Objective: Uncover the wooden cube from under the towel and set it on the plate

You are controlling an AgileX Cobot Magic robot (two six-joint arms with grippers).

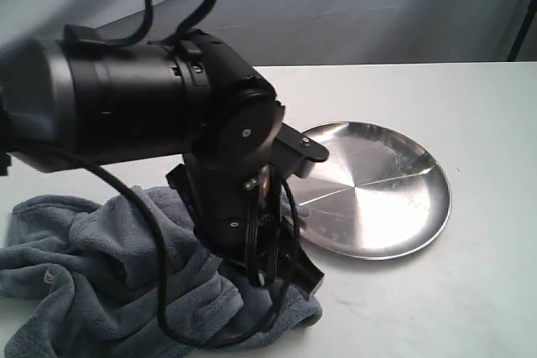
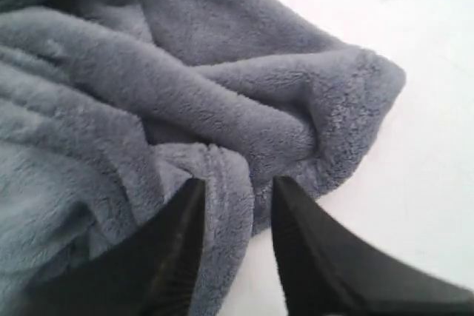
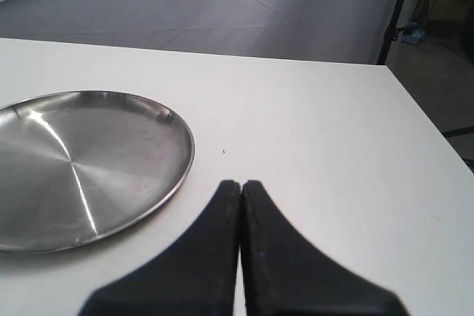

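The blue-grey towel (image 1: 92,291) lies crumpled at the front left of the white table. The wooden cube is hidden; no part of it shows in any view. My left gripper (image 2: 238,180) is moving above the towel's (image 2: 185,86) right-hand part, open, with a plush fold lying below its fingers and bare table showing beside one of them. The shiny steel plate (image 1: 436,207) sits to the right of the towel with nothing on it. My right gripper (image 3: 241,183) is shut on nothing, raised over the table beside the plate's rim (image 3: 185,160).
The left arm (image 1: 168,98) with its looping black cable fills the near left of the exterior view and hides part of the towel. Grey backdrop cloth hangs behind the table. The table's right edge (image 3: 422,123) drops off to the floor.
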